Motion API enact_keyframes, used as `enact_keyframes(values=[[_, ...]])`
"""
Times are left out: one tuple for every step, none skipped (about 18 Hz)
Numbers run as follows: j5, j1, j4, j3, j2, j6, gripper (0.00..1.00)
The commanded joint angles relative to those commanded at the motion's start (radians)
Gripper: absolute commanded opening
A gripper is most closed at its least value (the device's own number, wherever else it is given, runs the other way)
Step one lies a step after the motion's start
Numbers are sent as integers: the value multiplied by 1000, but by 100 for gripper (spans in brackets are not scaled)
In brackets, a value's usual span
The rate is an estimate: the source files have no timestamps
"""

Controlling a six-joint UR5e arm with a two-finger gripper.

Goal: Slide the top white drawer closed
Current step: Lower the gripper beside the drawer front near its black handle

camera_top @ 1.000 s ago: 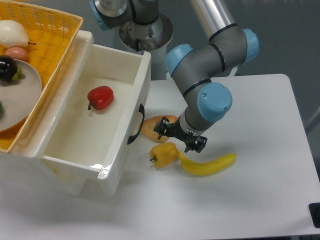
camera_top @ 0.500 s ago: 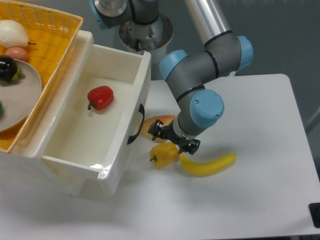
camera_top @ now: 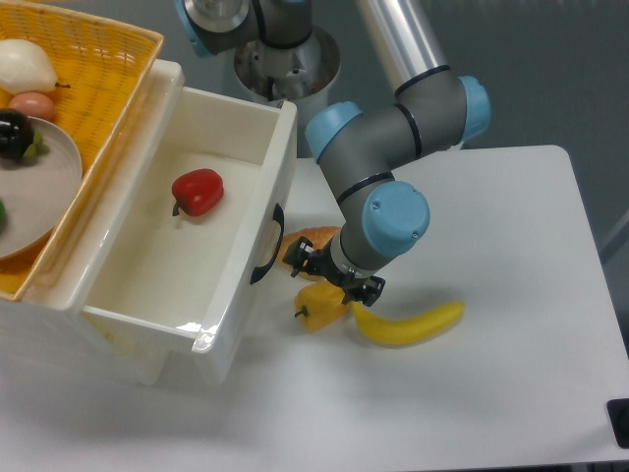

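The top white drawer (camera_top: 211, 339) stands pulled far out to the right, with a red bell pepper (camera_top: 198, 191) lying inside it. Its curved black handle (camera_top: 267, 245) is on the front panel. My gripper (camera_top: 329, 274) hangs just right of the handle, a short gap from the drawer front, low over a yellow pepper (camera_top: 317, 306) and an orange flat piece (camera_top: 313, 239). Its small black fingers point down and left; they stand wide apart.
A yellow banana (camera_top: 409, 324) lies on the white table right of the yellow pepper. A yellow wicker basket (camera_top: 108, 79) with a plate and food sits on top of the drawer unit at the left. The arm's base (camera_top: 285, 59) stands behind the drawer.
My gripper has moved left toward the drawer front, from above the banana's left end to above the yellow pepper. The drawer has not moved.
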Motion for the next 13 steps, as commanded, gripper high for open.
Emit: enact_keyframes(values=[[0, -2, 0, -2, 0, -2, 100], [0, -6, 2, -2, 0, -2, 100], [-2, -9, 2, -2, 0, -2, 100], [-2, -9, 2, 0, 0, -2, 100], [-2, -9, 2, -2, 0, 0, 100], [-2, -9, 2, 0, 0, 2, 100], [-3, -9, 2, 0, 0, 3, 100], [-3, -9, 2, 0, 0, 3, 100], [-3, -9, 2, 0, 2, 3, 100], [-3, -9, 0, 0, 3, 3, 100], [-3, -9, 0, 0, 5, 3, 100], [-3, -11, 0, 0, 8, 3, 100], [-3, -11, 0, 0, 8, 3, 100]])
